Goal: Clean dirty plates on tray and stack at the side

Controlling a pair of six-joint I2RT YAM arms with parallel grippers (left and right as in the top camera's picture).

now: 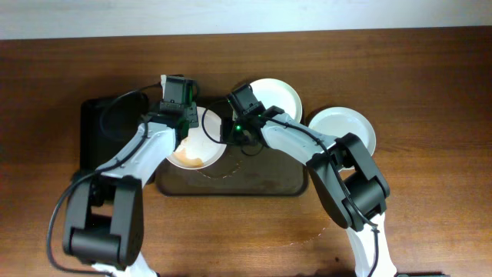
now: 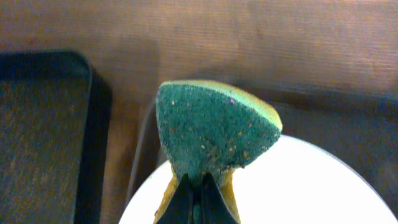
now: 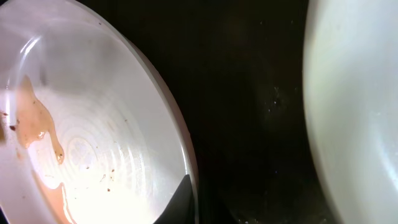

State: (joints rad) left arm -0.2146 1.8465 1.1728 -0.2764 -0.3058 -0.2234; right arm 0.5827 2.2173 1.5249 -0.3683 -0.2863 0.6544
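A dirty white plate with orange-brown sauce lies at the left end of the dark brown tray. My left gripper is shut on a green and yellow sponge, held at the plate's far edge. My right gripper is shut on the plate's right rim; the right wrist view shows a finger on the rim and sauce on the plate. A second plate lies at the tray's back right and also shows in the right wrist view. A third plate lies on the table to the right of the tray.
A smaller black tray lies left of the brown tray; it also shows in the left wrist view. Bare wooden table surrounds both trays. The two arms reach in to the dirty plate from either side.
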